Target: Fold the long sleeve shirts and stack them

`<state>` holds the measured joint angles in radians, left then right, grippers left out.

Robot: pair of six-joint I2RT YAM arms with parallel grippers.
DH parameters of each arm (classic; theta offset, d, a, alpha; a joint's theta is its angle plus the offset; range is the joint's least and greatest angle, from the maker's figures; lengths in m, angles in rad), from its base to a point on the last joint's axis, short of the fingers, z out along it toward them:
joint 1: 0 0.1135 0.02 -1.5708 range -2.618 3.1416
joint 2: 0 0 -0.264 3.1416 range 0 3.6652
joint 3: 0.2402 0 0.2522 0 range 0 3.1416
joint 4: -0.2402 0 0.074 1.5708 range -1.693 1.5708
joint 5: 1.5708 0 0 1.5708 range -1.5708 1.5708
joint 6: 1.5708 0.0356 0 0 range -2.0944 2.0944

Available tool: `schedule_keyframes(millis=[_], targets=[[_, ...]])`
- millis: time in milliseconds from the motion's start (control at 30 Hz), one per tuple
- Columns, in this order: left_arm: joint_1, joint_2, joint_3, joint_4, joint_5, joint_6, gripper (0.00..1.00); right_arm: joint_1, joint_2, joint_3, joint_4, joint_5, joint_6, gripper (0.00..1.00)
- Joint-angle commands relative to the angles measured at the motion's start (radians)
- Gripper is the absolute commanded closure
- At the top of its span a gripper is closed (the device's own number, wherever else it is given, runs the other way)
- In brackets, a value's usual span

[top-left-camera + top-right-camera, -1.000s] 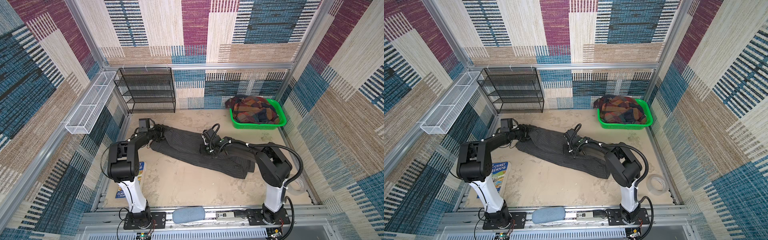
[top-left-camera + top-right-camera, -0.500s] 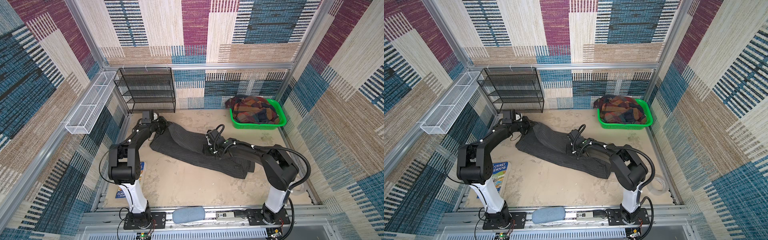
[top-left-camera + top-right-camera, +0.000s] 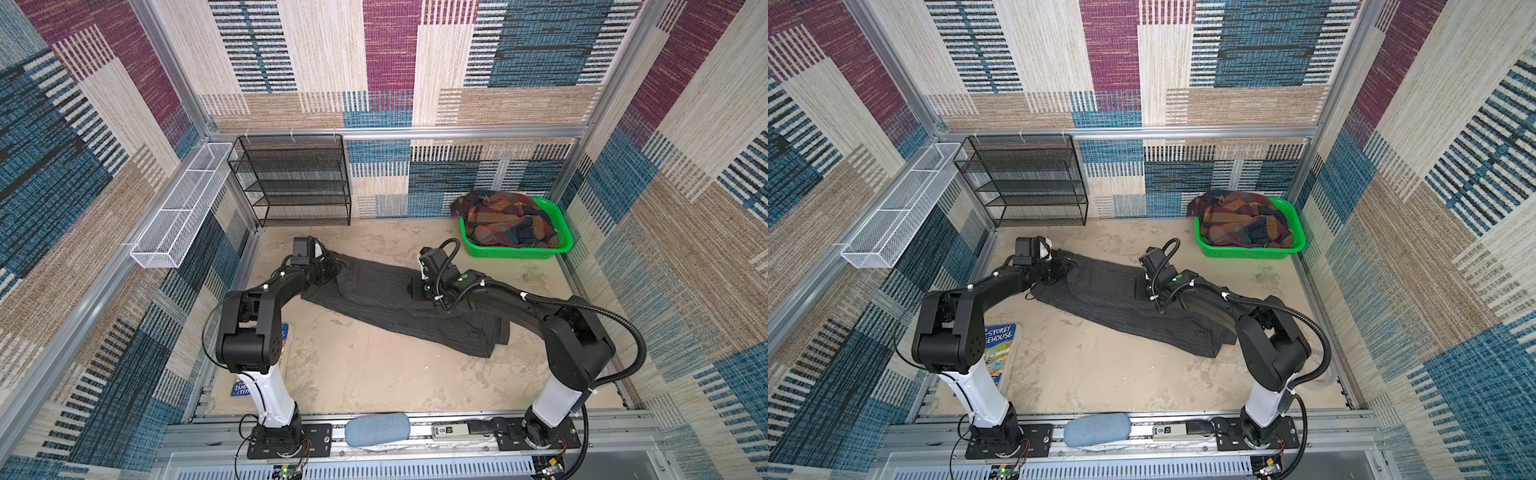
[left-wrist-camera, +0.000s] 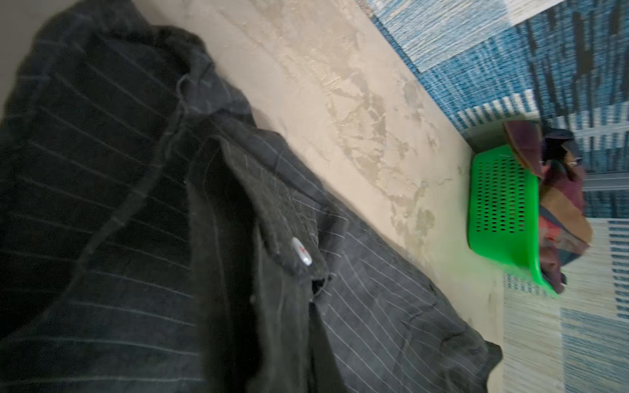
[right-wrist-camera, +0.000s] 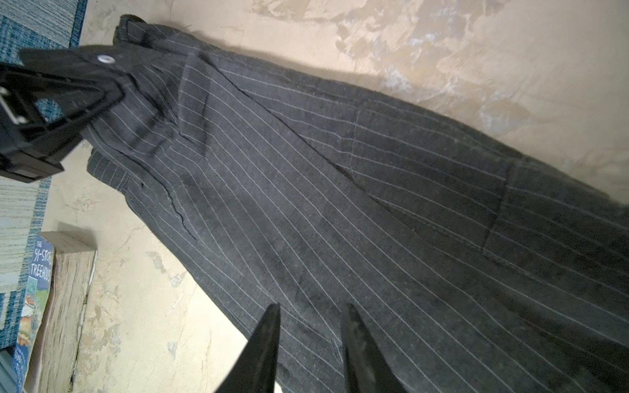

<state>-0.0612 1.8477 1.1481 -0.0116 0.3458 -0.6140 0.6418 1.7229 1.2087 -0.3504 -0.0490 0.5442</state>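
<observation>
The left hand [image 5: 119, 91] is clenching the waistband end of the dark pinstripe trousers [image 3: 395, 303], its fingers closing on bunched cloth just beside a pale button [image 5: 105, 59]. From that grip the trousers are running away in a long narrow band across the counter [image 3: 374, 374], towards and past the right hand [image 5: 312, 306]. This hand is released, its two fingertips standing apart over the near edge of the trousers' middle. No cloth is showing pinched between them, and whether they are touching the fabric cannot be told.

The trousers are looking light, limp and layered, so they are likely to sag between grips and drag on the counter rather than keep a shape. The waistband and hems are probably the firmest holds, while a pinch on the flat middle risks lifting only the top layer.

Both arms are reaching low and far out from their bases, forearms lying nearly level — the right one crossing towards the middle. Well beyond the right hand, the plaid shirt [image 3: 505, 222] is lying heaped in the green basket [image 3: 519, 251], not yet folded. A book [image 3: 1000, 345] is lying back by the left arm's base.
</observation>
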Motion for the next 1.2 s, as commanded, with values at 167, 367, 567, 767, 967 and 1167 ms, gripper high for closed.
schedule_keyframes(millis=[167, 367, 567, 767, 967, 1167], targets=[[0.001, -0.035, -0.046, 0.126, -0.151, -0.005, 1.00, -0.011, -0.128, -0.104, -0.075, 0.074, 0.059, 0.61], [0.000, -0.074, -0.111, 0.294, -0.186, -0.038, 1.00, -0.091, -0.205, -0.192, -0.077, 0.054, 0.071, 0.59], [0.000, -0.035, -0.102, 0.336, -0.156, -0.064, 1.00, -0.193, -0.179, -0.117, -0.128, 0.027, -0.056, 0.54], [0.000, 0.007, -0.107, 0.393, -0.156, -0.091, 1.00, -0.211, -0.080, -0.062, -0.131, -0.020, -0.156, 0.54], [0.001, 0.011, -0.080, 0.477, -0.111, -0.097, 1.00, -0.210, -0.075, -0.077, -0.088, -0.072, -0.176, 0.54], [0.002, -0.001, -0.041, 0.609, -0.028, -0.124, 1.00, -0.211, -0.091, -0.102, -0.074, -0.050, -0.159, 0.54]])
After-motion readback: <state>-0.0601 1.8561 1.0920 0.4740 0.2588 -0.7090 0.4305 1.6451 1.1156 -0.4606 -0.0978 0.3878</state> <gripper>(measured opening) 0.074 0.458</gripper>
